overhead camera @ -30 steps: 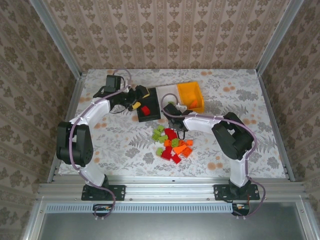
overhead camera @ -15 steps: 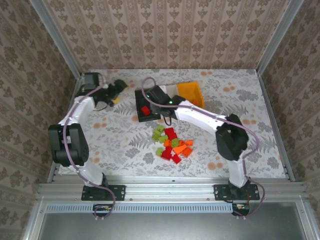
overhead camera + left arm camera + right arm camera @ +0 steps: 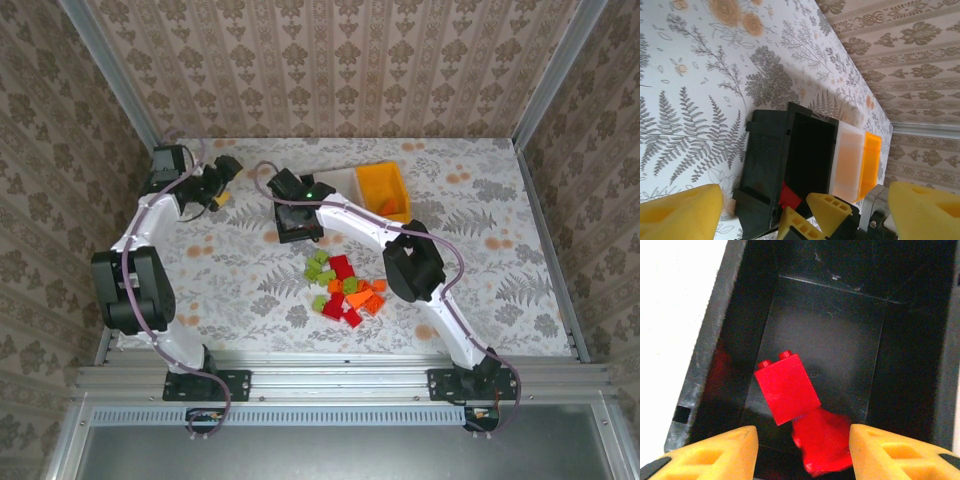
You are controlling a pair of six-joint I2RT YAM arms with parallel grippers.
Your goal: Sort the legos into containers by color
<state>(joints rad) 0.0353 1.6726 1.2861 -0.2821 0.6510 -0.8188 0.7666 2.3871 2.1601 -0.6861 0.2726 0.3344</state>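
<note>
2 glossy red bricks (image 3: 787,388) lie in the black bin (image 3: 830,325) under the right gripper (image 3: 800,440), parted and empty; left gripper (image 3: 805,200) gapes wide.

Soft, even light on the table (image 3: 520,260), faint shadows. At my right wrist the black bin (image 3: 840,315) is dim inside, the lower red lego (image 3: 822,442) smeared, my fingertips (image 3: 705,452) unfocused.
</note>
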